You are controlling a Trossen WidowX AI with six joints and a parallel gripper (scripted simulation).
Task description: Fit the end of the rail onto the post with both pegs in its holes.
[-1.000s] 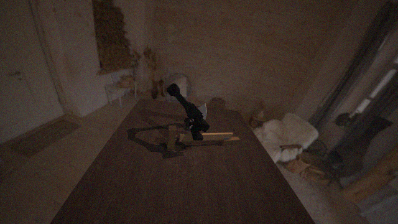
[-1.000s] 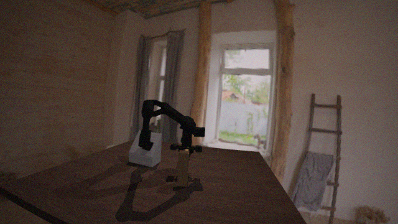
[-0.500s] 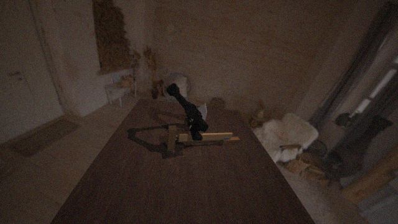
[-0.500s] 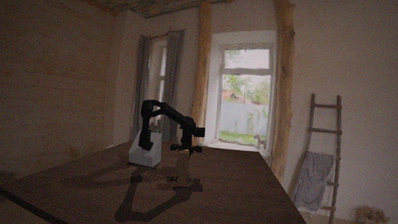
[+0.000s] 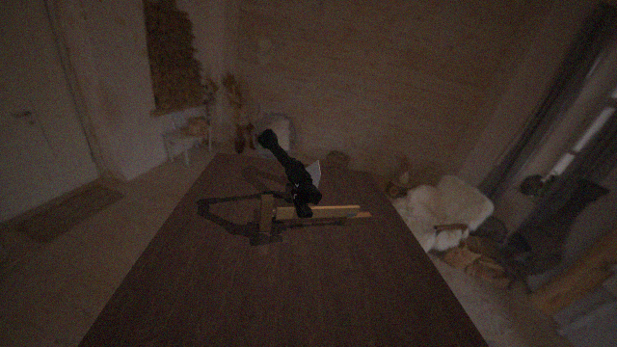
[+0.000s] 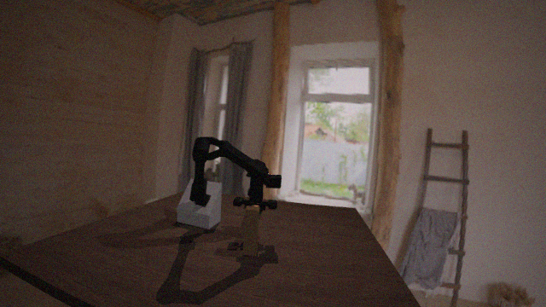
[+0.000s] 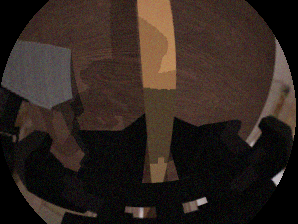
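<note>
At the center of the top view, the gripper [image 5: 304, 212] [image 6: 255, 206] [image 7: 154, 116] has its fingers clenched on the wooden rail [image 5: 333, 211] [image 7: 158, 40]. The rail runs rightward from beside the wooden post [image 5: 265, 214] [image 6: 251, 230]; whether the pegs are in its holes is too small to tell. Its far end lies toward the footboard block [image 5: 364, 215], right of center, but whether the bracket holds it cannot be made out. In the wrist view the rail runs from the top edge down between the fingers. A pale angular block [image 6: 198, 218] [image 7: 42, 72] stands left of center in the exterior view, on the dark table [image 5: 284, 289] [image 6: 324, 256]. No contents are discernible in it.
</note>
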